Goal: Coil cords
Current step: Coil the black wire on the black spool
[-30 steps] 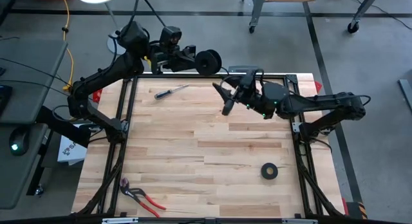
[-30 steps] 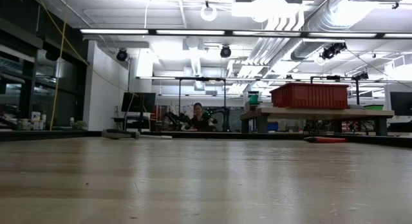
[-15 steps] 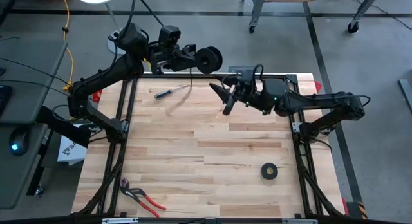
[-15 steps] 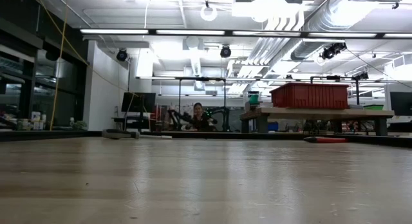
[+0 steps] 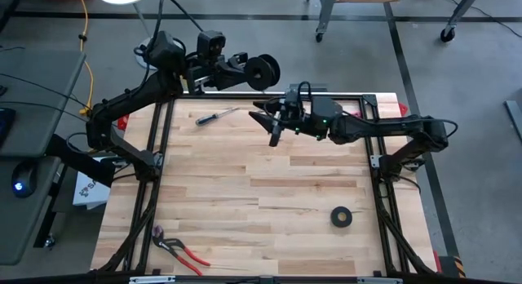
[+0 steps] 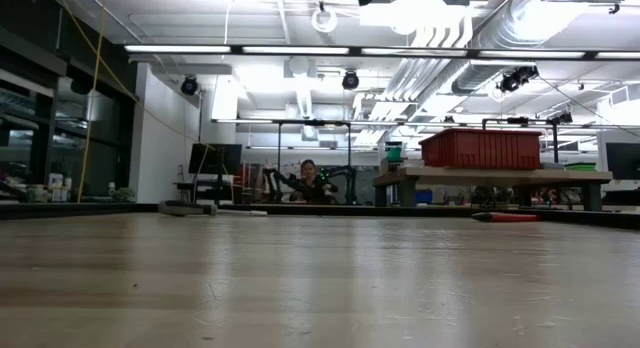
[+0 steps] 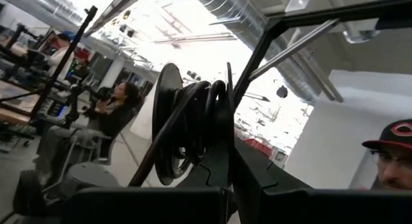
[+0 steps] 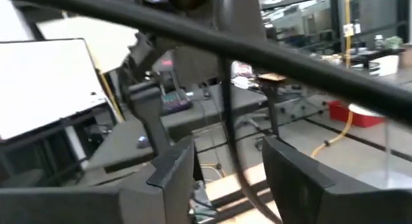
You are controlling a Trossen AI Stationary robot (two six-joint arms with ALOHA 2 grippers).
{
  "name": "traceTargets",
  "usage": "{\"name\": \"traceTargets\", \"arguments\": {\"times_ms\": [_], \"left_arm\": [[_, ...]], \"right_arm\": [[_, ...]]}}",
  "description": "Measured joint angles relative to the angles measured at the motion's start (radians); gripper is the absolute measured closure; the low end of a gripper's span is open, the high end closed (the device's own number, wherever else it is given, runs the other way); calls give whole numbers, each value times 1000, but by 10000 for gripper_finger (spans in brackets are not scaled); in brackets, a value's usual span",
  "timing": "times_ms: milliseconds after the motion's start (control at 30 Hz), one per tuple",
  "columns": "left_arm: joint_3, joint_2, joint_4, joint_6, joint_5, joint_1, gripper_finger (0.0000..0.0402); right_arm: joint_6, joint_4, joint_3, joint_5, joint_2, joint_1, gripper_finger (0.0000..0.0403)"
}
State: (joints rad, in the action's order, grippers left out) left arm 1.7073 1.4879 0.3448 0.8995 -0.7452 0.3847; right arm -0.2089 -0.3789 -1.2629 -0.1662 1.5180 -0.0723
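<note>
1. Holding the cords (image 5: pixel 263 72) as a black coil, the left gripper (image 5: pixel 254 70) is clamped shut on them, raised beyond the table's (image 5: pixel 245 178) far edge.
2. Coil is in the middle of the left wrist view (image 7: pixel 187 130).
3. Right gripper (image 5: pixel 267 125) hangs over the far table edge near the coil, fingers (image 8: pixel 174 166) spread, a thin black strand (image 8: pixel 228 130) running between them.
4. Screwdriver (image 5: pixel 215 116), pliers (image 5: pixel 178 250), tape roll (image 5: pixel 341 217) lie on the table.
</note>
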Motion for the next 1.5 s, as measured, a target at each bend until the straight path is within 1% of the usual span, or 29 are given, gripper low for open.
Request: {"name": "traceTargets", "arguments": {"times_ms": [200,267,333,433,500,567,667,733,833,967,1200,1500], "left_arm": [[1,-3,46,32,2,0,401],[1,-3,49,34,4,-4,401],[1,-3,49,29,7,-6,401],[1,-3,51,14,7,-7,402],[1,-3,51,8,8,-7,402],[1,-3,49,7,10,-6,402],[1,-3,48,7,10,-7,402],[1,-3,45,8,10,-10,401],[1,-3,47,7,14,-13,402],[1,-3,49,7,19,-13,401],[1,-3,49,5,23,-12,401],[1,-3,49,-14,41,-11,402]], "right_arm": [[-11,-28,0,23,2,0,273],[-35,-57,0,32,1,0,281],[-50,-78,0,55,0,0,283],[-74,-124,0,124,1,13,281],[-90,-156,0,164,0,25,274],[-105,-179,0,182,0,35,263],[-78,-186,0,170,0,42,244],[-54,-169,0,140,0,35,234],[-15,-131,0,117,0,19,231],[-14,-98,0,115,1,2,242],[-18,-89,0,117,3,0,283],[-19,-84,0,124,3,0,290]]}}
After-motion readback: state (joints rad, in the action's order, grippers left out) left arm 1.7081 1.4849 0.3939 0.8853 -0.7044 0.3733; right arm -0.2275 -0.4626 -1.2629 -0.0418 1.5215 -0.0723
